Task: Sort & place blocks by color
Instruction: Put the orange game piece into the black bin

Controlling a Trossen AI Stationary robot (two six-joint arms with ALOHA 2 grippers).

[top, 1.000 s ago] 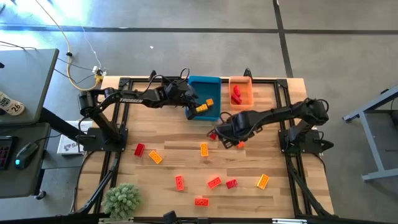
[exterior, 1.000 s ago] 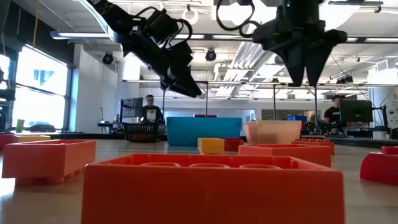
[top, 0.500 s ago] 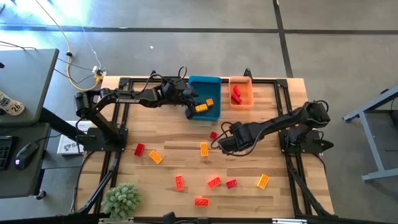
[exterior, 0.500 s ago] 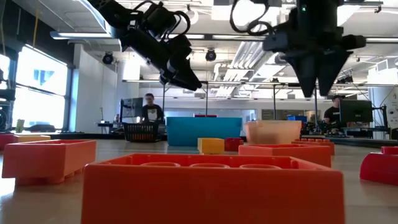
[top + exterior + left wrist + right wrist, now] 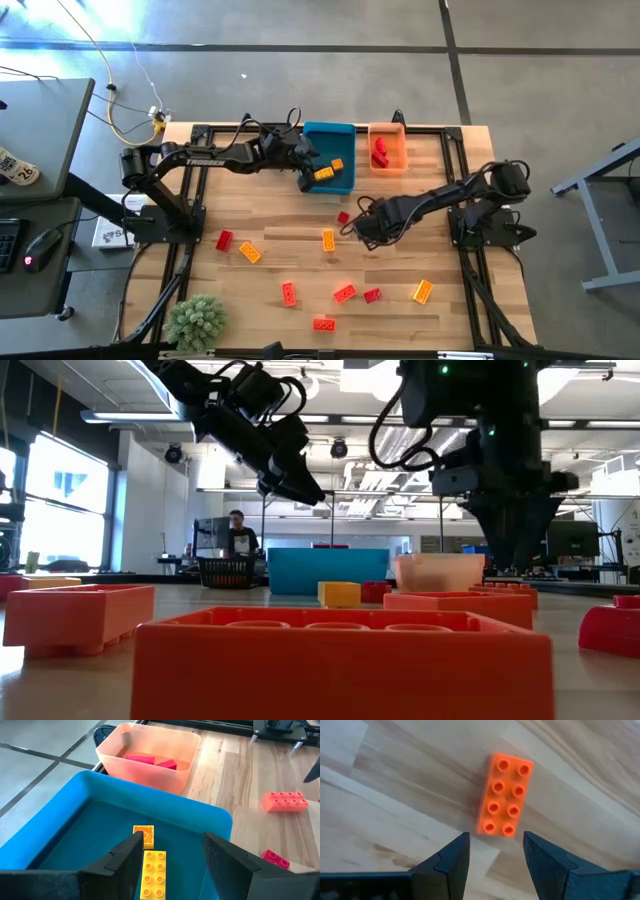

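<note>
Since a second ago the right gripper [image 5: 362, 228] has been swinging away from the bins and dropping toward the middle of the table [image 5: 270, 245], while the left gripper [image 5: 306, 172] has barely shifted from its spot over the near left edge of the blue bin [image 5: 330, 138]. The right gripper is now hovering with its fingers [image 5: 447, 862] spread apart and gripping nothing, directly above an orange eight-stud block [image 5: 505, 795] lying flat on the wood; the block is showing just beyond the fingertips, apart from them. The left gripper is likewise standing open and empty above the blue bin, where two yellow-orange blocks [image 5: 152, 870] are lying on the floor, one long and one short, end to end. Just beside it, the orange bin [image 5: 387, 147] is holding red blocks [image 5: 380, 150]. The remaining blocks are lying scattered over the near half of the table: a red one [image 5: 224, 240] and an orange one [image 5: 249, 253] at the left, and others along the front.
</note>
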